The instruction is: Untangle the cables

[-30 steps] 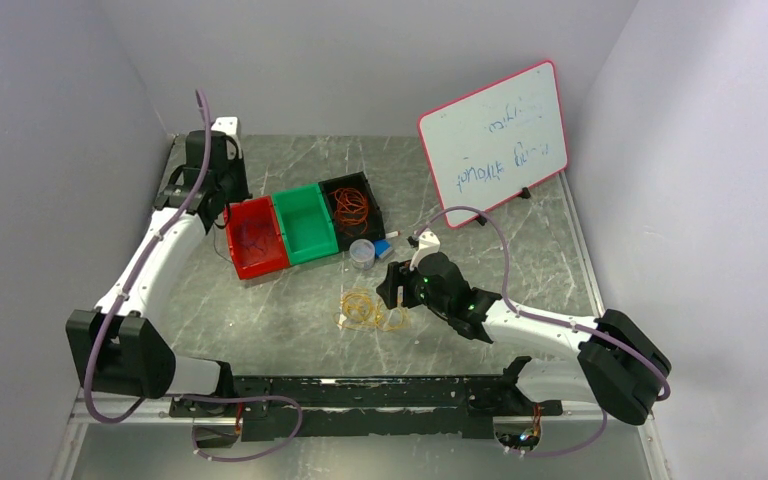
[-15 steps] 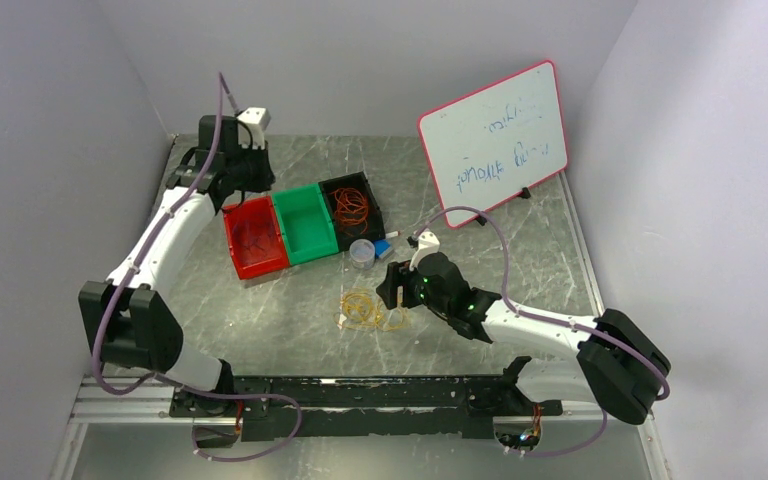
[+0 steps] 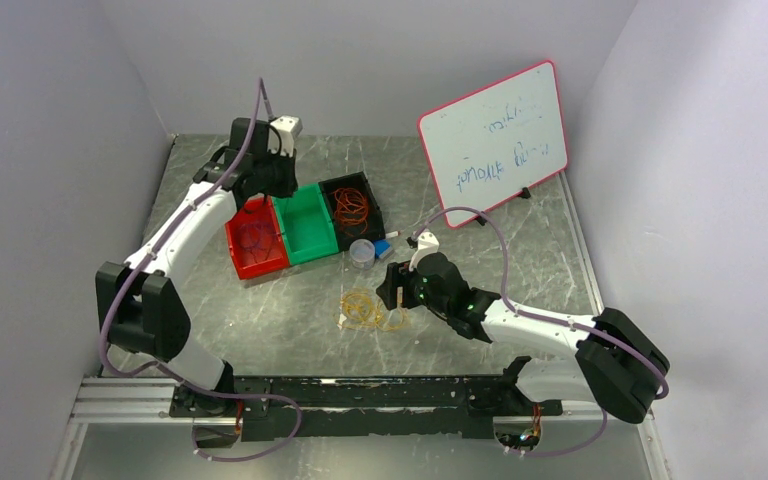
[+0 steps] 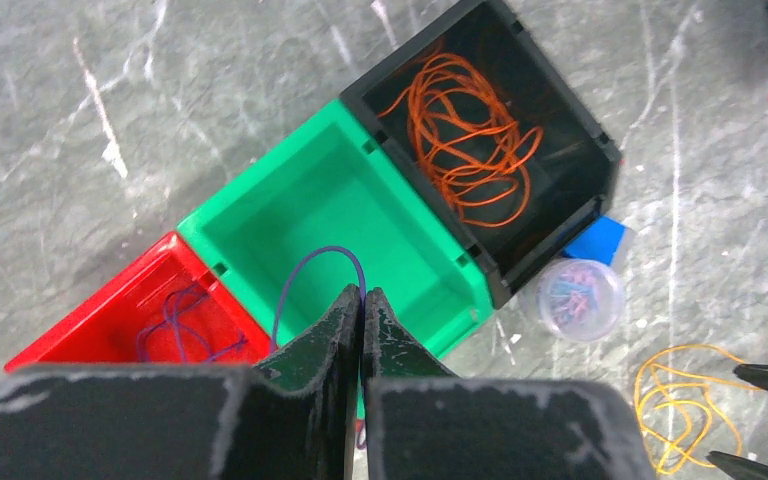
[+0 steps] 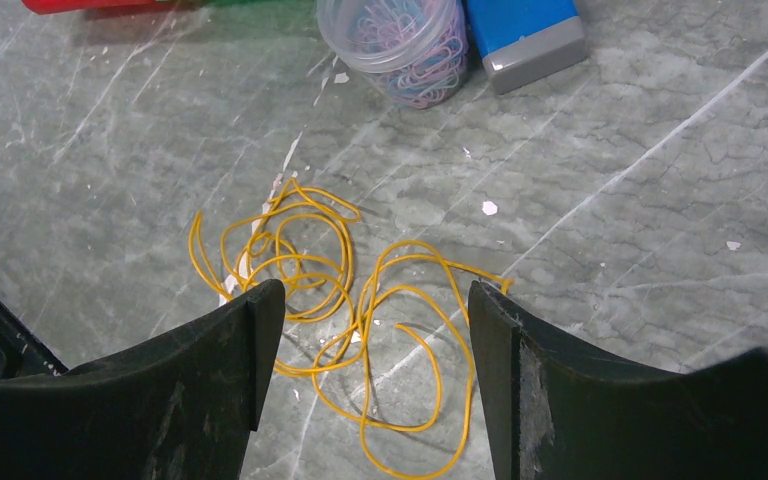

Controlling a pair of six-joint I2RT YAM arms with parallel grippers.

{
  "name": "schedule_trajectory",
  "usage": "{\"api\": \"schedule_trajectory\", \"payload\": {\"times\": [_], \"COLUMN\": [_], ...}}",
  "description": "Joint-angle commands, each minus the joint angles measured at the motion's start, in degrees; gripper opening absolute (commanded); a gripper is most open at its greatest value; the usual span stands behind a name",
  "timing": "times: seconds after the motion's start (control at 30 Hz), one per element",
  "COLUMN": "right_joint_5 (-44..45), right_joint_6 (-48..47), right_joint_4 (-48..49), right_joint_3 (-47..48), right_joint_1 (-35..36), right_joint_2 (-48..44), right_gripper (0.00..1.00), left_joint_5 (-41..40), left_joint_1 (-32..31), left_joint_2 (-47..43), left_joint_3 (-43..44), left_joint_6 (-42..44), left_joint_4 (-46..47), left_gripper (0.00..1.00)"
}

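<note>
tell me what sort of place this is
Likely a lab robot cell: left arm and right arm bolted to a rail, plain walls boxing the table in, a propped whiteboard, sorting bins.

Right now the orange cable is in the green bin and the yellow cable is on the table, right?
Not quite. The orange cable is in the black bin, not the green bin, as the left wrist view shows. The yellow cable is on the table.

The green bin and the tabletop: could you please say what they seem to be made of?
Green bin: likely moulded plastic, uniform colour, soft sheen, rounded rims. Tabletop: grey, white-veined marble look, slightly glossy; stone or printed laminate, unclear.
</note>
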Motion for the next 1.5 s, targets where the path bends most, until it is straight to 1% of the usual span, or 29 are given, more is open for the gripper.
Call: {"api": "schedule_trajectory", "payload": {"times": [0.0, 0.17, 0.3, 0.6, 0.67, 0.83, 1.1, 1.33, 1.47], "right_joint_5": [0.70, 0.15, -0.24, -0.53, -0.58, -0.51, -1.02, -0.99, -0.72], "right_joint_6": [-0.76, -0.50, -0.80, -0.86, -0.86, -0.95, -0.67, -1.29, -1.49], "right_joint_4": [0.74, 1.37, 1.46, 1.61, 1.57, 1.42, 2.43, 3.04, 3.04], "right_joint_3": [0.17, 0.19, 0.43, 0.73, 0.74, 0.80, 0.40, 0.19, -0.27], "right_joint_1": [-0.03, -0.04, -0.06, -0.05, -0.06, -0.06, 0.00, -0.04, -0.06], "right_joint_2": [-0.33, 0.31, 0.75, 1.12, 1.05, 1.04, 1.19, 1.49, 1.11], "right_gripper": [0.71, 0.71, 0.71, 0.71, 0.71, 0.71, 0.71, 0.71, 0.71], "left_joint_5": [-2.06, -5.66, -10.42, -16.53, -16.35, -12.80, -8.68, -9.45, -9.65], "left_joint_1": [2.78, 5.52, 7.40, 9.04, 9.05, 9.04, 9.04, 9.13, 9.17], "left_joint_2": [-0.64, -2.98, -4.41, -1.75, -1.15, 1.51, 6.27, 12.50, 14.37], "left_joint_3": [-2.69, -6.48, -9.46, -10.55, -10.56, -10.66, -12.82, -9.99, -8.65], "left_joint_6": [0.41, -0.59, -1.94, -3.78, -3.78, -4.05, -5.84, -4.85, -4.57], "left_joint_4": [0.41, 0.66, 0.74, -1.03, -0.62, 0.15, 2.21, -0.45, -1.01], "left_gripper": [0.07, 0.07, 0.07, 0.07, 0.07, 0.07, 0.07, 0.07, 0.09]}}
